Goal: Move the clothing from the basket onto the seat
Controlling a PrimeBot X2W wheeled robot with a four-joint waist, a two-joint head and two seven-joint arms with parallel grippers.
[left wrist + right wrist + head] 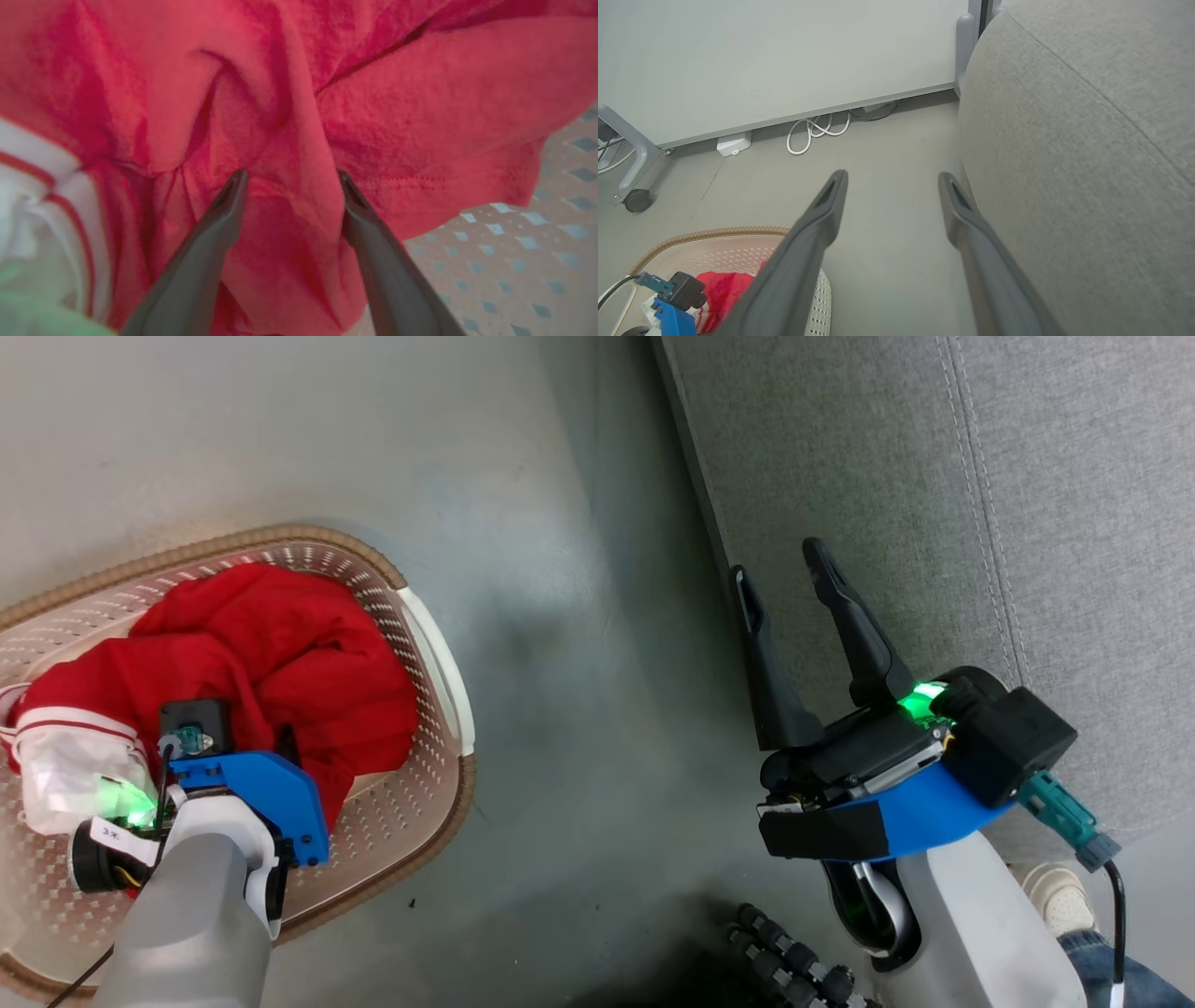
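Note:
The red clothing (271,653) is heaped in the cream basket (439,663) on the floor at the left, a white striped sleeve end (65,747) at its near side. My left gripper (292,177) points down into the heap, open, with a fold of red clothing (289,140) between its fingers and the basket's perforated floor (514,242) to the right. The blue left wrist (252,793) hides those fingers from the head view. My right gripper (784,574) stands open and empty at the edge of the grey seat (934,476), beside the seat's side (1064,163).
Bare grey floor (597,709) lies between the basket and the seat. A coiled white cable (817,133) lies along the wall and a wheeled frame leg (635,198) stands at the far left. A person's shoe (1055,896) is by the seat at lower right.

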